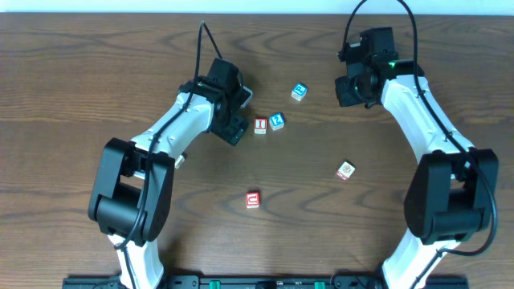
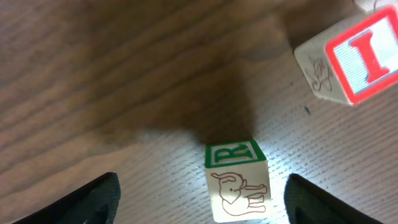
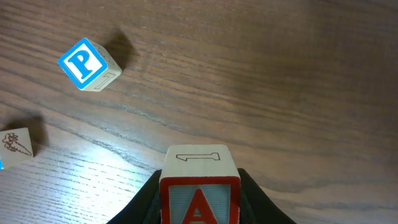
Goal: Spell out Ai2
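A cube (image 3: pixel 200 194): red A, red frame; we see right hand (image 3: pixel 199 202) gripping it.
I cube (image 2: pixel 362 57): red I.
Left hand (image 2: pixel 202 194): wide.

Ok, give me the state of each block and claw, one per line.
Right claw, shut on A block.
Left claw, open, straddling R block.
R block, on table, ungripped.
I block, on table, beside 2 block.
P block, on table, apart.
Red block, on table, apart.
Right-side block, on table, apart.

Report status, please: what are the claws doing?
Left claw open around green elephant block. Right claw shut on A block. I block, 2 block side by side. Elephant block may crowd A's spot.
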Controlling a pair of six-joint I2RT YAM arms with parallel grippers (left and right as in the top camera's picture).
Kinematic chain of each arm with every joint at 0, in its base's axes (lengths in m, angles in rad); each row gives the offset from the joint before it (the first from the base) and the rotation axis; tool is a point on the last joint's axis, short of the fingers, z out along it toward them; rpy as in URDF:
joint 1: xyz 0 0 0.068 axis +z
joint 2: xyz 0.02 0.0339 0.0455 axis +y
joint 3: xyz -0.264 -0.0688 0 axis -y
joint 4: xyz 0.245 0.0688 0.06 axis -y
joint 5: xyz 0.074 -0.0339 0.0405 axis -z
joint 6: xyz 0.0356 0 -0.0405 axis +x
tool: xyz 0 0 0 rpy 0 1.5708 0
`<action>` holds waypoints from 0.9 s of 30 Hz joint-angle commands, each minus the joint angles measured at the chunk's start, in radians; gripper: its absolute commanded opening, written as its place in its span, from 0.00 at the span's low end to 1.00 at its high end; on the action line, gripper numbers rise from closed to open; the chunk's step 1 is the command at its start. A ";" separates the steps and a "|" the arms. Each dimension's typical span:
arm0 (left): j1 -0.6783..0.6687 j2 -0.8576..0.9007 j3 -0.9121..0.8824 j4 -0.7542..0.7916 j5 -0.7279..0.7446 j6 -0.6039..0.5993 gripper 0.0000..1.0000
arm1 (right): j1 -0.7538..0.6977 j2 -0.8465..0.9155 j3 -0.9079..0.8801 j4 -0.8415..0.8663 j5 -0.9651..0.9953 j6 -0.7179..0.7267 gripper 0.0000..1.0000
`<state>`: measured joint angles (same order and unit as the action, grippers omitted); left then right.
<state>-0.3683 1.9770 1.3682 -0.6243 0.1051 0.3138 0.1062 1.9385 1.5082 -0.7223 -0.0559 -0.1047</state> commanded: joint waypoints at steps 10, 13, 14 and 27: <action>0.001 0.021 -0.010 0.019 0.051 -0.001 0.77 | 0.008 -0.004 0.022 -0.004 -0.001 0.018 0.13; 0.001 0.036 -0.010 0.020 0.033 0.000 0.78 | 0.008 -0.004 0.022 -0.005 -0.001 0.019 0.13; 0.001 0.040 -0.010 0.019 0.010 -0.001 0.78 | 0.008 -0.004 0.022 -0.005 -0.001 0.019 0.13; 0.008 0.045 -0.010 -0.001 -0.380 -0.037 0.80 | 0.009 -0.004 0.022 -0.005 -0.001 0.019 0.13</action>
<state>-0.3683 2.0106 1.3643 -0.6209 -0.1669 0.3058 0.1062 1.9385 1.5082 -0.7254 -0.0555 -0.1047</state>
